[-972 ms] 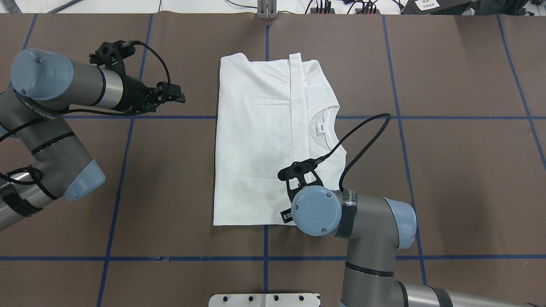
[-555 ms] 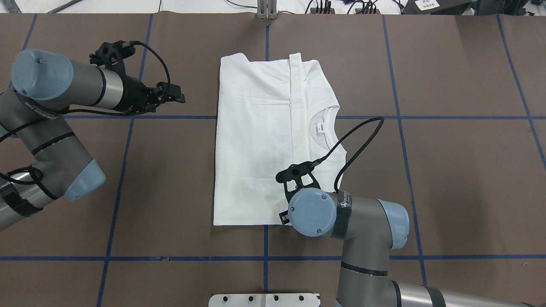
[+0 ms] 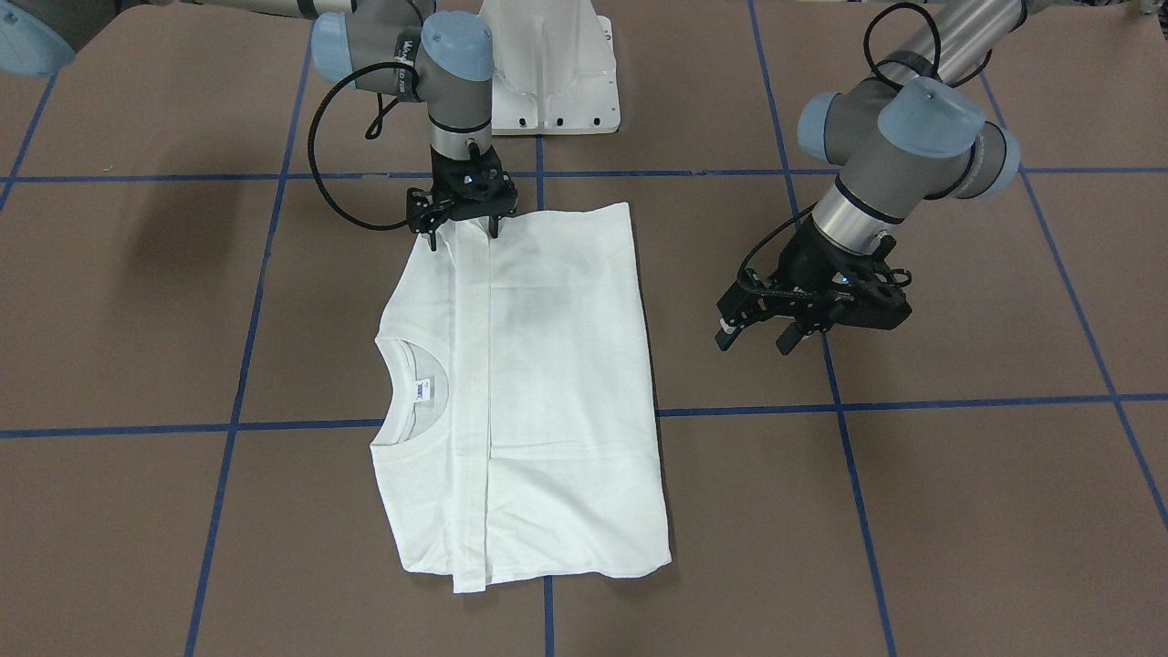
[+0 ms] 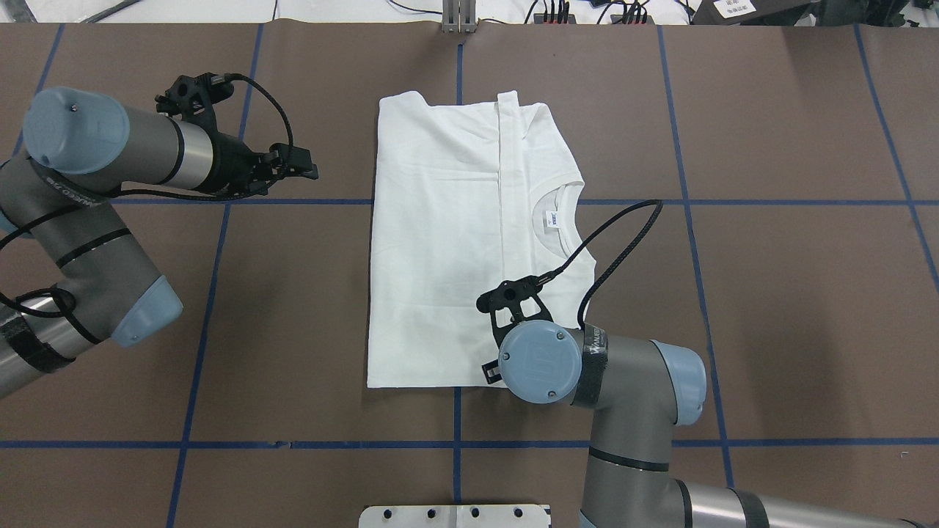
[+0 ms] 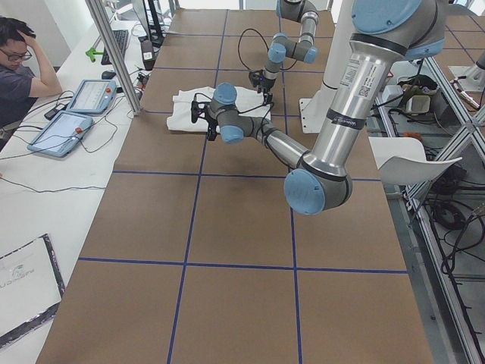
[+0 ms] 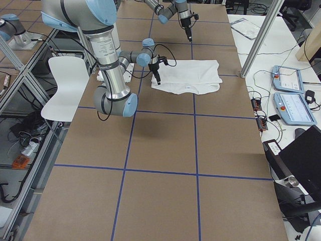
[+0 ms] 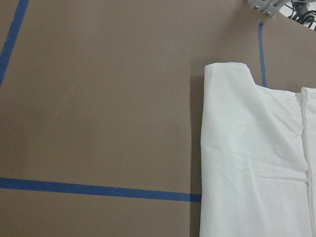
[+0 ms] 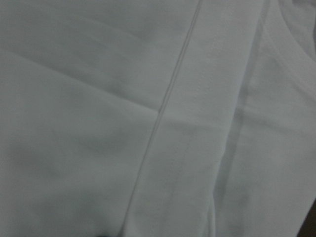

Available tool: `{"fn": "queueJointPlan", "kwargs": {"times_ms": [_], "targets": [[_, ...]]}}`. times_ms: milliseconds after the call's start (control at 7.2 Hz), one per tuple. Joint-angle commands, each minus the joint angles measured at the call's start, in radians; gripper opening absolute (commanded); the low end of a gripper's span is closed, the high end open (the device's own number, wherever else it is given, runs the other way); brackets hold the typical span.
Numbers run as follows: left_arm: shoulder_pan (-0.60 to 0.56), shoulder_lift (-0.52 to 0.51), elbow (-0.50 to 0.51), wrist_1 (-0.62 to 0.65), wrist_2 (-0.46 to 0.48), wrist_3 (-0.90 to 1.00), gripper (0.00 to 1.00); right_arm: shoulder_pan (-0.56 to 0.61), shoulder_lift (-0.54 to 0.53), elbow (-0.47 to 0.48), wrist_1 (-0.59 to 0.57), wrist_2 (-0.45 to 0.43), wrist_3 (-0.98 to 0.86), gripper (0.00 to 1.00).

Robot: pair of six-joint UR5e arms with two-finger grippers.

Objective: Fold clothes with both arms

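The right pincer point(image 3: 464, 235), released over the T-shirt point(image 3: 557, 383) edge, has barely shifted; the left pincer point(image 3: 756, 339) hangs released.

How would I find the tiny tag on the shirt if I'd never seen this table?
On the brown table with blue lines, a folded white shirt lies in the middle. Find its round collar along one edge. Inside it sits the tag, the only bit with blue print.

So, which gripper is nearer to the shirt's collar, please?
Right. The right gripper is at the shirt's robot-side edge, near the collar; the left gripper is off the shirt altogether.
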Motion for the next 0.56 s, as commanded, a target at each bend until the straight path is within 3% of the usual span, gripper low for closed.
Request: {"fn": "queueJointPlan", "kwargs": {"times_ms": [0, 417], "targets": [[0.005, -0.003, 0.009, -0.001, 0.000, -0.001, 1.00, 0.010, -0.009, 0.028, -0.005, 0.004, 0.000, 1.00], [0.005, -0.004, 0.009, -0.001, 0.000, -0.001, 1.00, 0.010, -0.010, 0.018, -0.006, 0.002, 0.000, 1.00]]}}
